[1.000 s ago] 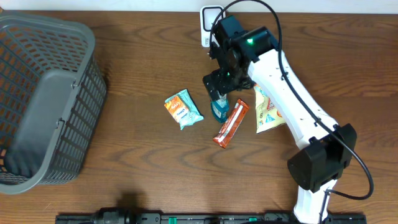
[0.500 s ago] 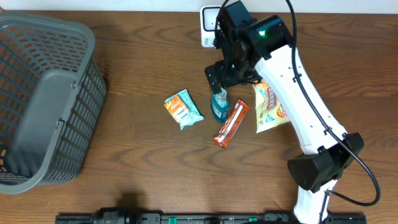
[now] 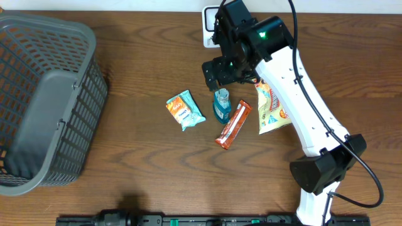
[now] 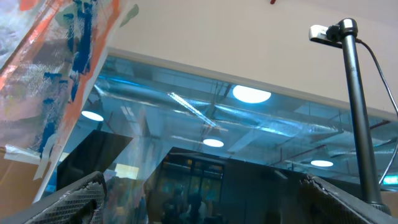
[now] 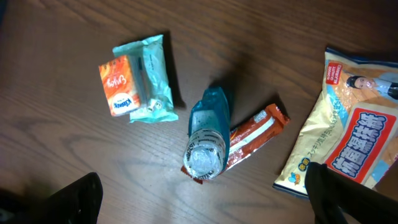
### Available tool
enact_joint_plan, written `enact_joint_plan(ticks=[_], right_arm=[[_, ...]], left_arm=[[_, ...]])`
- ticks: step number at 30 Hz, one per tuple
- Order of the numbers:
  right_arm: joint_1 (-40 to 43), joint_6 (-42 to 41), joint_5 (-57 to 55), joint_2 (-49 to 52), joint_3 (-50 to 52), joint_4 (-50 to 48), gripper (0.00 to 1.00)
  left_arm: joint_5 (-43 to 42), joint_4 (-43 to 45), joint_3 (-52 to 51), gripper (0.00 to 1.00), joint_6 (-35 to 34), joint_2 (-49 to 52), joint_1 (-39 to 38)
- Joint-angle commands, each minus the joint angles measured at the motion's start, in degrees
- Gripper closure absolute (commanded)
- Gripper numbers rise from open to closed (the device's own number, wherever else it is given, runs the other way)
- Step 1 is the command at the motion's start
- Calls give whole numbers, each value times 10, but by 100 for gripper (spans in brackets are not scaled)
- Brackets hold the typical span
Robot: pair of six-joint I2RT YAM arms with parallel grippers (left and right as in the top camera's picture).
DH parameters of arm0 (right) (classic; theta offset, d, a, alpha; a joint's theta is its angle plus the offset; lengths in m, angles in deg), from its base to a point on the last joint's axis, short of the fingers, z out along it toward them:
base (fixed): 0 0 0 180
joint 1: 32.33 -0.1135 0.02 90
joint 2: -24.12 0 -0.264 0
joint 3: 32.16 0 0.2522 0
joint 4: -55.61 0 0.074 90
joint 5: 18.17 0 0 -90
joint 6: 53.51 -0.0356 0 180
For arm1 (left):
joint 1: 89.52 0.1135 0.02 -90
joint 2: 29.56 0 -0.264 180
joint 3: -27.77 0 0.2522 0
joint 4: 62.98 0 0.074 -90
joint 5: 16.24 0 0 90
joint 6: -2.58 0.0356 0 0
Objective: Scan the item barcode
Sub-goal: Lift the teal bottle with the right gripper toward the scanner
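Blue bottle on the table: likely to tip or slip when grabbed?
The blue bottle appears to stand upright, tall for its base, so a sideways nudge would probably tip it, and it might then roll. Its plastic looks smooth and stiff: likely firm in a grip, maybe slippery. The snack bar lies close beside it and could get knocked.

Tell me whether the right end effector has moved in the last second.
Yes. The right end effector has pulled away from the blue bottle, toward the white box at the table's far edge.
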Motion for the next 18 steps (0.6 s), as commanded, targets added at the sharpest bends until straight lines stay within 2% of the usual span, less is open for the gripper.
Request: enact_joint_plan(ticks=[1,18], right_arm=[[-9,2,-10,-4,36,-12,1],[-31,-62,-68,3,216,-150,1]], left_arm=[[1,2,-4,2,10,0,2],[0,2,-4,2,10,0,2]])
